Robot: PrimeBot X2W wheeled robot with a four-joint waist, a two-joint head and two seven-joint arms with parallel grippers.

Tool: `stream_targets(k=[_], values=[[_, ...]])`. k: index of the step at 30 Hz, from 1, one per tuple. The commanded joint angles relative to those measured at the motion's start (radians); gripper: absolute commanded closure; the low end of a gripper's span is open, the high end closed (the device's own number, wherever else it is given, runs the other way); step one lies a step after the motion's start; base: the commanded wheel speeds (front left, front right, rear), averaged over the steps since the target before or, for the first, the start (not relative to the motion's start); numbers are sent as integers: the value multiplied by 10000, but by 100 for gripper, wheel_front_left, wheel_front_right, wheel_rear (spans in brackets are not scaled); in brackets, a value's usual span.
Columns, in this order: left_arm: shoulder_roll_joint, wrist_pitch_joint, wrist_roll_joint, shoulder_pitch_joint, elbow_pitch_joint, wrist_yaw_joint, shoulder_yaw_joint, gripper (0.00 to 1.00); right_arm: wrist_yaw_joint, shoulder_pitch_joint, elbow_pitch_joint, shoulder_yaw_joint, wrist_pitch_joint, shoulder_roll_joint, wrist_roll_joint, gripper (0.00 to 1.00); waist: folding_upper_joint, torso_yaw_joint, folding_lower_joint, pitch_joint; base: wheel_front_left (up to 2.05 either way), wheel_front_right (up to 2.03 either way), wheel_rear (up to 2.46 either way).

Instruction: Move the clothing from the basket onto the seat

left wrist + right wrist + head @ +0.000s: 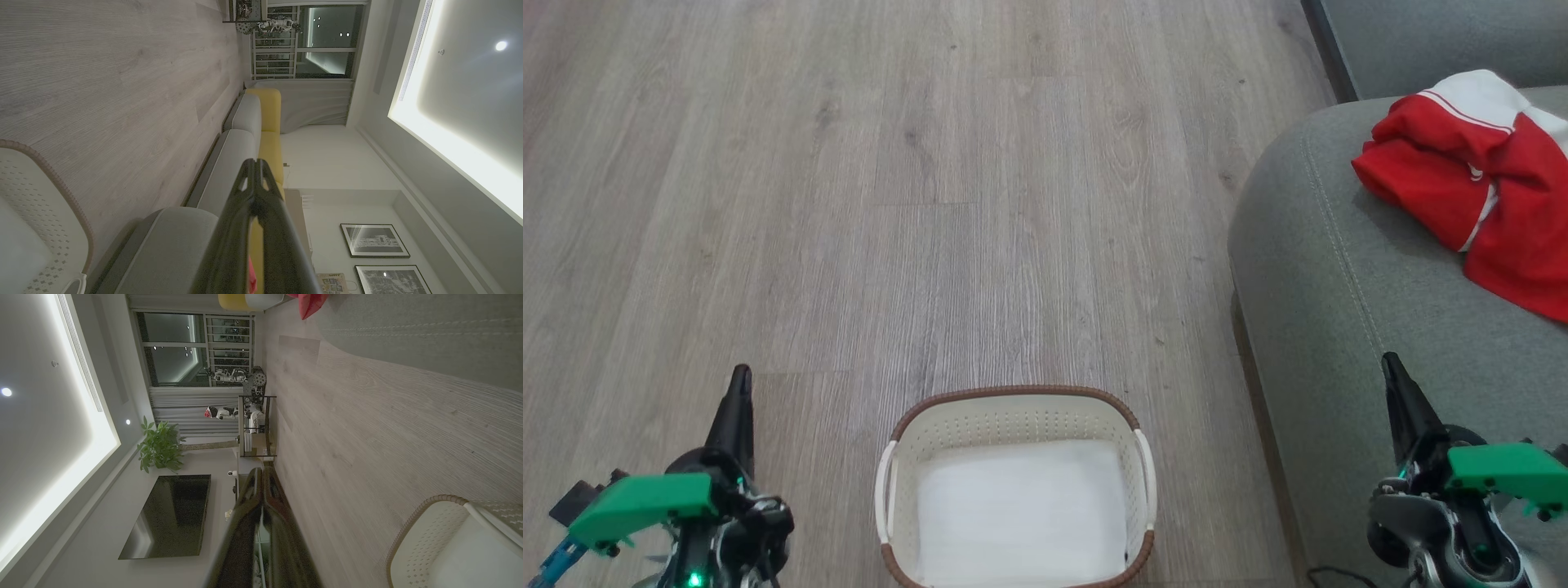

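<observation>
Since the basket [1013, 418] shows only its liner [1021, 506] and the clothing [1470, 196], probably both garments, lies on the seat [1339, 286], I'd park left gripper [740, 374] and right gripper [1389, 361], both pressed together, well clear.

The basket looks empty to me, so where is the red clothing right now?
In the head view the clothing lies bunched at the upper right on the seat, right of the basket that stands on the floor.
</observation>
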Motion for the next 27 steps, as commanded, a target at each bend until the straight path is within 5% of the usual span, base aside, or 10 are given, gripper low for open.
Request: stream_targets(k=[1,27], values=[[74,66,22,-511,-273,-65,351,100,83,-497,-376,181,59,-43,59,100,0,0,0,0,0,0,0],[64,77,34,-512,-274,-65,365,100,83,-497,-376,181,58,-43,60,100,0,0,0,0,0,0,0]])
